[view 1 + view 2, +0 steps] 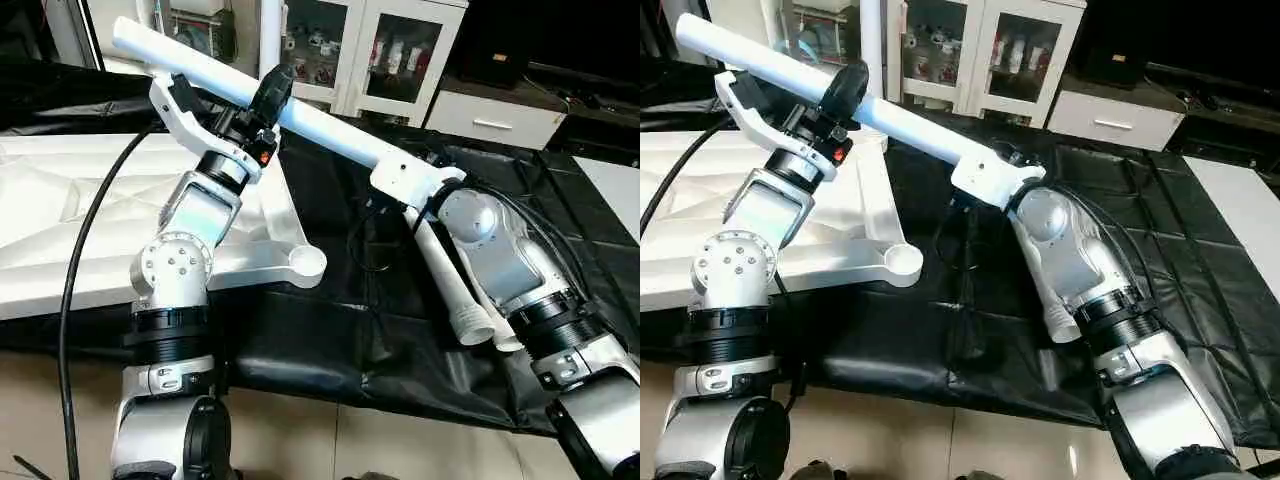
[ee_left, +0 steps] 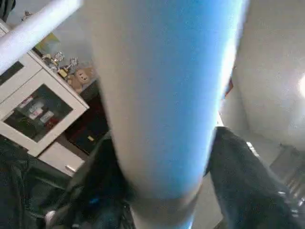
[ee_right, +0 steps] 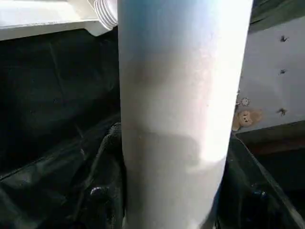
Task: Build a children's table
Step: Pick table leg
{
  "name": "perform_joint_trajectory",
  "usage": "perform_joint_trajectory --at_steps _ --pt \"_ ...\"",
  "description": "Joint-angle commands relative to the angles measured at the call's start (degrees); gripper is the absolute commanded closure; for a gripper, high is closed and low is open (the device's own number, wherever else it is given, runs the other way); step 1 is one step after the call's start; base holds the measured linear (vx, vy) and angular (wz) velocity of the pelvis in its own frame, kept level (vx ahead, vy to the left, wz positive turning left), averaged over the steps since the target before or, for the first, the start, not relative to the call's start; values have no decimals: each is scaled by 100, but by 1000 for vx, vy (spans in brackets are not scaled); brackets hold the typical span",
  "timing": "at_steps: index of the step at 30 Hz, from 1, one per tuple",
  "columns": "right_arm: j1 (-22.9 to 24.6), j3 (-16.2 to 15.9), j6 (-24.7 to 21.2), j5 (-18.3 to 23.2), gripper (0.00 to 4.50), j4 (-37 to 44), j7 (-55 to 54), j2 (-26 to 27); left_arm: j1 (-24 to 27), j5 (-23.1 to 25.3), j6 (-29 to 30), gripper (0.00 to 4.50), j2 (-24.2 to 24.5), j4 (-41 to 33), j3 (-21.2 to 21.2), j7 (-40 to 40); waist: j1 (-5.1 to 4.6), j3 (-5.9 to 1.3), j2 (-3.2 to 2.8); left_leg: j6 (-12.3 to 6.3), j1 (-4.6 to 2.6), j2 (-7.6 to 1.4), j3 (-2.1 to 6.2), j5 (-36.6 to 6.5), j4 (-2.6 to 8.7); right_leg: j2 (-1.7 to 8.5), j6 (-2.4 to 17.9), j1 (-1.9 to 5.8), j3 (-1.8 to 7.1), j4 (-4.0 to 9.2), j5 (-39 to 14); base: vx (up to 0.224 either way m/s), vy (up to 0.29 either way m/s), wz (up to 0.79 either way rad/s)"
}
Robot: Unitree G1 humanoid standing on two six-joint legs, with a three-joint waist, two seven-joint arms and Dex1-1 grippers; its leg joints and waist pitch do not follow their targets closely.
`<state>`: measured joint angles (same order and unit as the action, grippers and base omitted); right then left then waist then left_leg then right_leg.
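A long white leg (image 1: pixel 300 118) was held aloft and tilted over the upturned tabletop (image 1: pixel 60 215), pinched between the left gripper (image 1: pixel 262 98) and the right gripper (image 1: pixel 415 180), both clamped around it.

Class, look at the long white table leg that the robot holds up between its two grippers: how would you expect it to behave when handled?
The table leg looks like a smooth, round plastic tube, so it would probably roll if laid down. It stays straight between the left gripper and the right gripper, so it is likely stiff. Its glossy surface may slip in a loose grip.
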<state>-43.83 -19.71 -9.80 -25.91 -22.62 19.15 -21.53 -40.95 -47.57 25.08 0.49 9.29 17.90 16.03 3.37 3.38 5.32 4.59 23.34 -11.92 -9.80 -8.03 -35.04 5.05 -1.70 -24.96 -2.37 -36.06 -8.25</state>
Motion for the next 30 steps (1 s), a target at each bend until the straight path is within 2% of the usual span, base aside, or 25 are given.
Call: perform_joint_trajectory --at_steps 1,3,6,11,12,13,14,17,18,22,23,24,26,27,29,30 --pt "36 23 -26 -89 262 87 11 -72 -136 41 -26 229 -34 20 -57 7 -6 -431 -145 351 -203 -5 7 -2634 420 82 704 244 86 501 -1912 0 0 0" --pt "29 20 -31 -99 262 75 -4 -76 -128 59 -49 233 -31 24 -53 8 -6 -431 -151 354 -202 -5 9 -2643 420 84 704 242 86 503 -1909 0 0 0" --pt "18 20 -43 -124 262 53 -50 -67 -102 59 -112 272 -65 -1 -25 -15 0 -435 -161 358 -208 -6 11 -2642 421 83 725 241 87 500 -1849 0 0 0" --pt "11 40 -51 -138 262 67 -110 -27 -119 31 -174 289 -89 9 0 19 2 -433 -164 348 -200 -6 8 -2610 425 84 759 252 89 492 -1779 0 0 0" --pt "15 55 -47 -127 227 73 -125 -16 -125 21 -187 290 -91 11 12 25 -3 -433 -159 343 -200 -4 7 -2620 422 82 750 249 88 494 -1805 0 0 0" --pt "46 150 -22 22 206 122 -101 39 -158 21 -235 290 -67 50 56 29 3 -431 -196 354 -205 -4 13 -2636 426 85 748 249 89 491 -1824 0 0 0" --pt "60 201 -1 112 189 143 -71 64 -172 34 -269 290 -58 71 77 19 -7 -429 -182 342 -207 -3 6 -2664 425 81 742 241 90 506 -1841 0 0 0" --pt "81 228 69 209 183 184 0 78 -193 36 -298 290 -41 104 103 27 -3 -431 -181 326 -208 -5 11 -2663 422 80 747 245 86 498 -1827 0 0 0" --pt "91 212 129 229 160 199 40 71 -199 39 -303 290 -36 112 101 42 2 -429 -187 313 -205 -5 8 -2645 425 82 752 249 89 497 -1811 0 0 0" --pt "221 182 474 407 140 399 180 99 -203 51 -365 290 -33 115 101 88 16 -426 -208 301 -201 -13 6 -2596 429 93 784 253 94 490 -1754 0 0 0" --pt "238 181 531 431 122 428 186 102 -207 40 -376 290 -39 122 110 99 15 -426 -205 300 -198 -11 2 -2592 424 93 785 252 96 493 -1759 0 0 0" --pt "270 185 618 501 112 480 231 111 -212 36 -396 290 -37 130 113 133 18 -427 -207 291 -201 -9 0 -2577 425 90 794 254 95 491 -1761 0 0 0" --pt "427 264 799 669 100 750 261 110 -231 124 -454 290 40 178 65 287 22 -421 -172 262 -192 -8 -8 -2551 425 94 775 256 96 503 -1804 0 0 0" --pt "509 316 792 824 100 871 379 123 -236 152 -472 290 75 195 42 354 32 -420 -191 250 -190 -11 -3 -2523 428 99 753 260 100 494 -1814 0 0 0" --pt "1085 696 724 1608 76 1686 881 41 -283 242 -478 290 333 267 -81 814 51 -418 -155 153 -206 -15 -17 -2533 430 98 701 258 105 523 -1832 0 0 0" --pt "1120 720 710 1657 68 1735 909 37 -284 249 -476 290 352 269 -91 845 80 -422 -187 105 -204 -31 1 -2488 450 110 717 278 111 502 -1758 0 0 0"
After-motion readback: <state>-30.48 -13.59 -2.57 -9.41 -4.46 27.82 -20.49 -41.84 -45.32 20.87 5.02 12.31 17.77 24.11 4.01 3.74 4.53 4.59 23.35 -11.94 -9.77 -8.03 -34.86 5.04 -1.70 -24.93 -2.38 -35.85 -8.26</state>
